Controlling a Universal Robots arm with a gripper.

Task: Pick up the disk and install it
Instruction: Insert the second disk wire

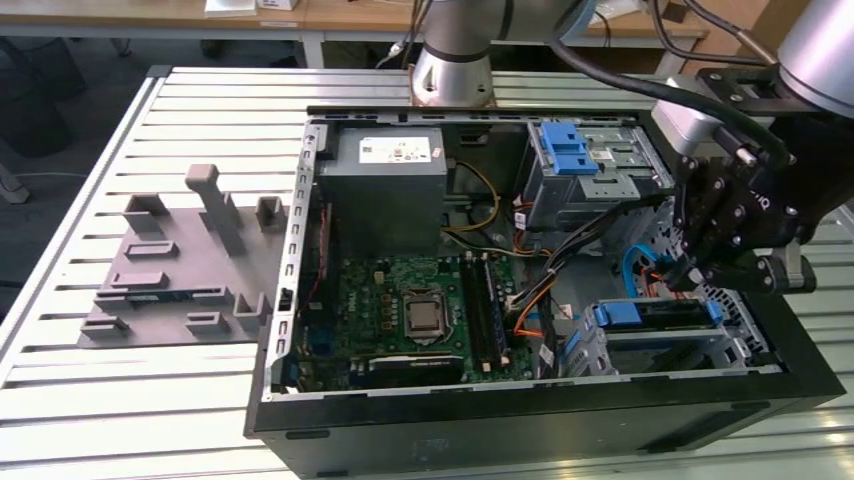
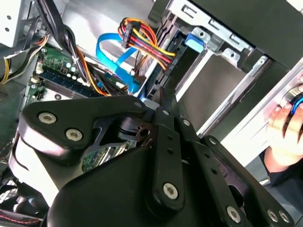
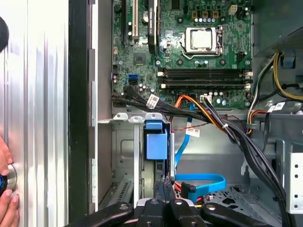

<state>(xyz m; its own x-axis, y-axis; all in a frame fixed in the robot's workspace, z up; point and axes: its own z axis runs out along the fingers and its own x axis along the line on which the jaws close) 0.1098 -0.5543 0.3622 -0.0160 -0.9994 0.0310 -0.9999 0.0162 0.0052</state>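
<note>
The disk (image 1: 654,316), silver with a blue plastic bracket, sits in the lower drive cage at the front corner of the open computer case (image 1: 534,415), on the exterior view's right. In the first wrist view the disk's blue bracket (image 3: 156,142) shows edge-on inside the cage slot. The bracket's blue tab (image 2: 195,41) shows between the cage rails in the second wrist view. My gripper (image 1: 687,272) hangs just above the disk's rear end. Its black fingers (image 3: 165,185) are shut together, with their tips close to the disk's edge and nothing between them.
An upper silver cage with a blue latch (image 1: 587,160), a grey power supply (image 1: 387,175) and the green motherboard (image 1: 414,310) are in the case. Blue and orange cables (image 3: 201,182) run beside the slot. A person's hand (image 2: 284,132) rests outside the case. A grey fixture (image 1: 174,265) lies on the table.
</note>
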